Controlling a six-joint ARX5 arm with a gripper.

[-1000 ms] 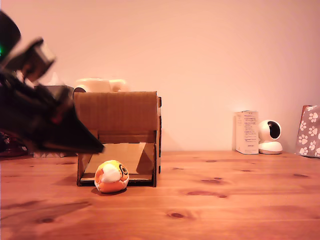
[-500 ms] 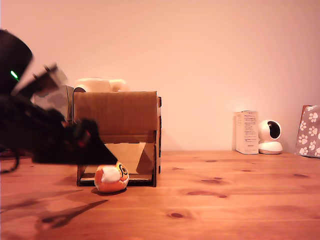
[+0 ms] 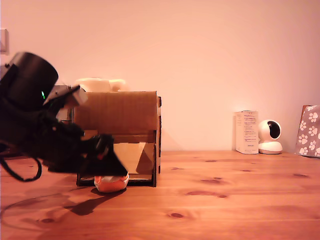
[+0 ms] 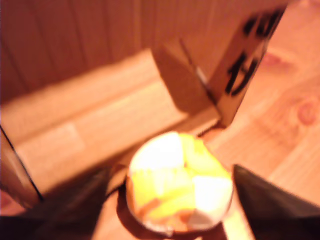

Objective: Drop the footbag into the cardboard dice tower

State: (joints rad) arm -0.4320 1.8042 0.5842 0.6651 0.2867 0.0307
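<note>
Between the wide-open fingers of the empty gripper (image 4: 177,187) sits the footbag (image 4: 179,182), just before the cardboard dice tower (image 3: 120,135); grasping step, closing comes next.

Dark printed characters on the cardboard dice tower (image 4: 240,55) are too blurred to read.

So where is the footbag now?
The footbag lies on the table at the dice tower's front opening, low on the exterior view's left, under the hand.
</note>
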